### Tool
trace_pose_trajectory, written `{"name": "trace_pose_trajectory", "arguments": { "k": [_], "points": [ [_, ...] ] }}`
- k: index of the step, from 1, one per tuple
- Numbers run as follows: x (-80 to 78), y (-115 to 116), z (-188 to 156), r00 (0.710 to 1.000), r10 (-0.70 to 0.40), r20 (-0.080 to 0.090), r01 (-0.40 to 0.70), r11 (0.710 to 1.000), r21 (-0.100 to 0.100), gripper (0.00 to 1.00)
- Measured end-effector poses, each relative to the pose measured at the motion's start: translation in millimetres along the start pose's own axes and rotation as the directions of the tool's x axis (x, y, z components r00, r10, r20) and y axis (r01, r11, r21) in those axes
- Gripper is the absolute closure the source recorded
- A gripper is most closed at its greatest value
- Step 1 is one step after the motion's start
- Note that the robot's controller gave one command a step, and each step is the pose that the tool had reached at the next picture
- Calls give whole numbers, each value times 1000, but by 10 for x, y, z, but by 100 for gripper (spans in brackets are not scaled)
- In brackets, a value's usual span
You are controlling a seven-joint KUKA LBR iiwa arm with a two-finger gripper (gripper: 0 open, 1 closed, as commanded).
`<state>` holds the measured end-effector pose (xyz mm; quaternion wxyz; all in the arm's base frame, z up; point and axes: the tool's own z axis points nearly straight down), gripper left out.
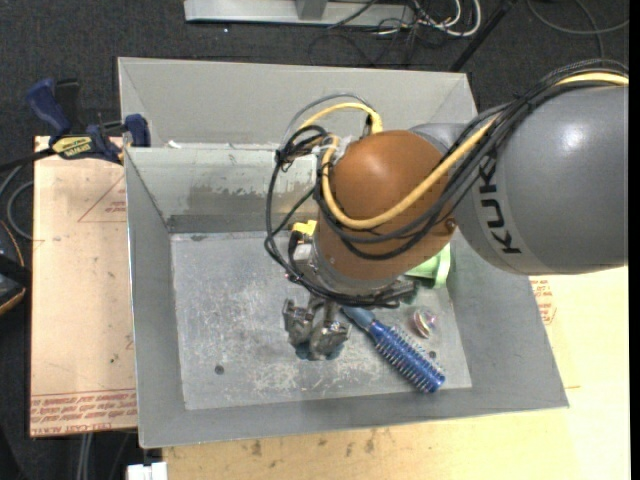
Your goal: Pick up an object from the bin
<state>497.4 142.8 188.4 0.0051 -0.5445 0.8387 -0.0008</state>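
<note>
My gripper is low over the bin floor, a little right of its middle, its fingertips close to the metal. Nothing shows between the fingers, and I cannot make out how far apart they stand. A blue hairbrush lies slantwise just to the gripper's right, its bristled head pointing to the bin's front right. A small round silvery thing rests beside the brush, further right. A light green object peeks out from under the arm's orange cover at the right.
The arm with its orange cover and cables hangs over the bin's middle and right, hiding what lies beneath. The bin's left half shows bare scratched floor. A slanted wall rises at the back.
</note>
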Motion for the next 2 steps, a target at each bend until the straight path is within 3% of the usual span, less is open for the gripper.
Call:
{"name": "trace_pose_trajectory", "arguments": {
  "k": [1,2],
  "points": [
    [-53,119,499,997,-78,-7,78,997,-12,100],
    [-65,99,-272,997,-71,0,71,997,-1,100]
  ]
}}
